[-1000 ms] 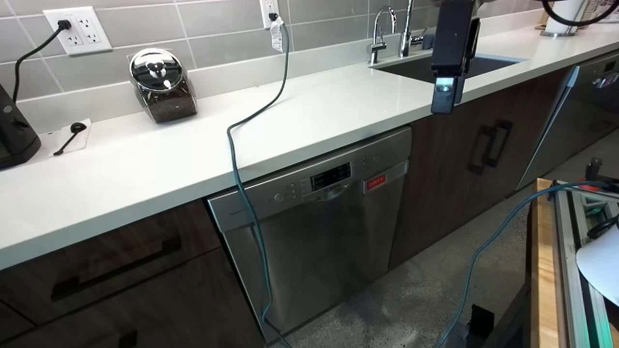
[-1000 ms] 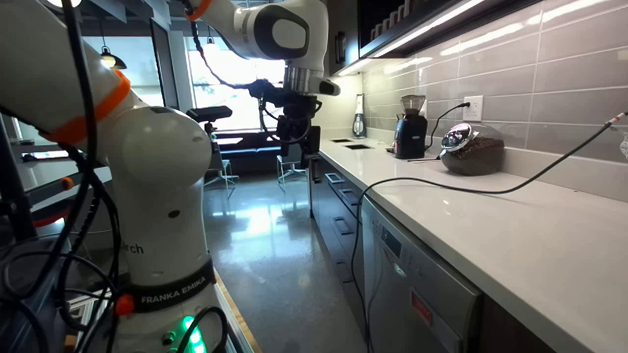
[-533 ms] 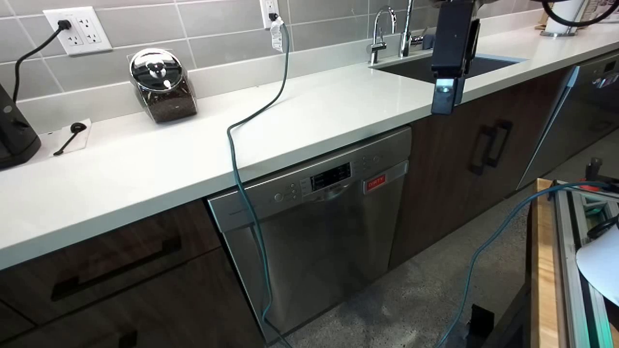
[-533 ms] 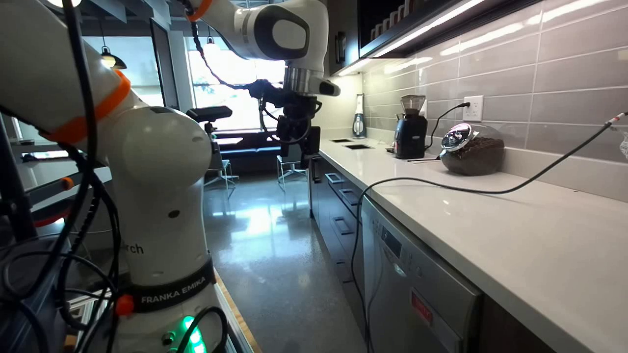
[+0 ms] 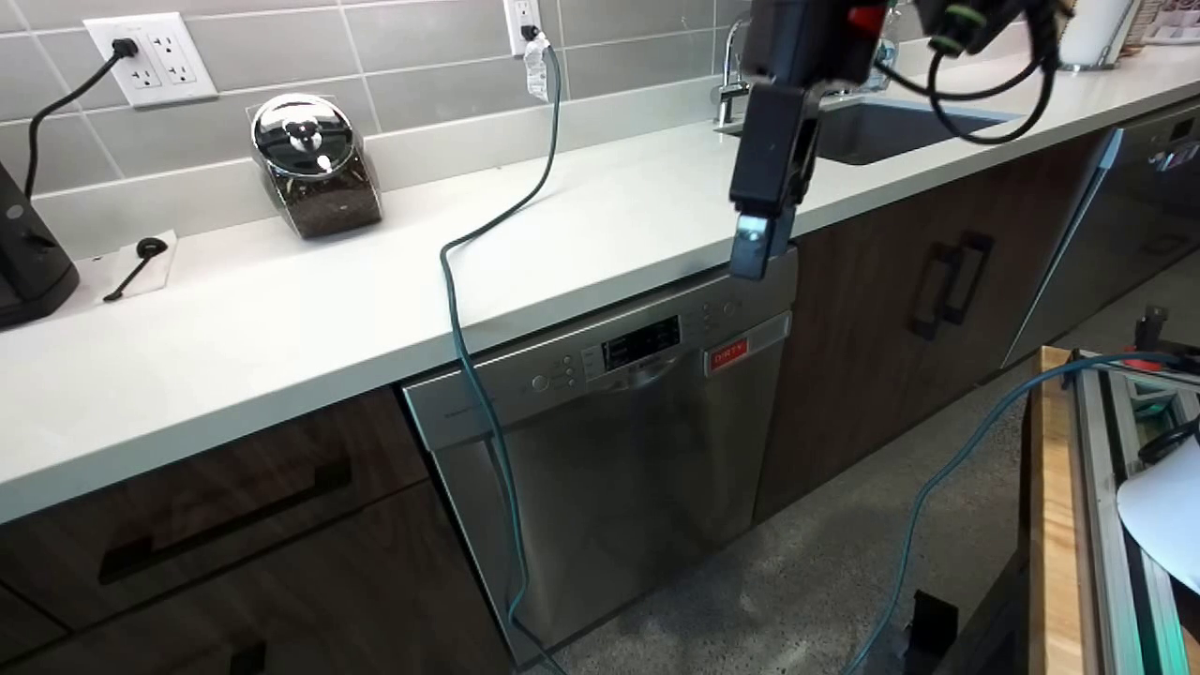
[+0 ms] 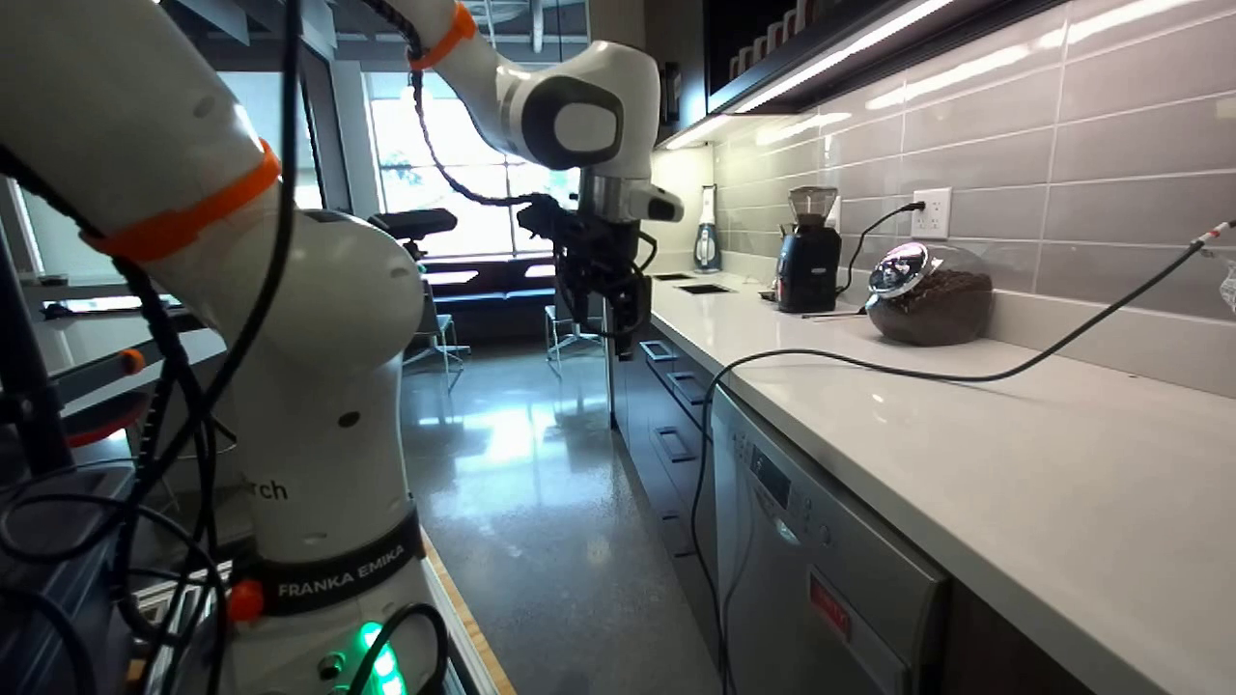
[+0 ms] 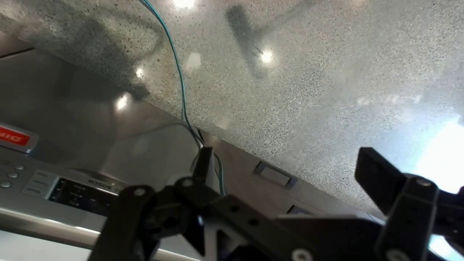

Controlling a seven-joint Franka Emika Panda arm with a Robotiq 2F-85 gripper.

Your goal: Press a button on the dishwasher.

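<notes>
The stainless-steel dishwasher (image 5: 619,478) sits under the counter, with a dark display (image 5: 642,343) and small round buttons (image 5: 541,382) on its upper strip. It also shows in an exterior view (image 6: 792,569) and in the wrist view (image 7: 76,119), where its display (image 7: 81,195) is partly covered by the gripper. A red "DIRTY" tag (image 5: 728,353) is on its front. My gripper (image 5: 757,248) points down, and in this picture overlaps the strip's upper right end; contact cannot be told. In the wrist view the gripper (image 7: 291,166) has its fingers wide apart with nothing between them.
A green cable (image 5: 478,384) hangs from the outlet over the counter (image 5: 600,216) and down the dishwasher front. A glass jar (image 5: 314,169) stands on the counter near the wall. The sink (image 5: 872,131) and brown cabinets (image 5: 872,347) lie beside the dishwasher. A wood-edged cart (image 5: 1059,516) stands opposite.
My gripper was still between the two earlier moments. Since then it has moved down and left in an exterior view, toward the dishwasher's top edge. Dishwasher and cable have not moved.
</notes>
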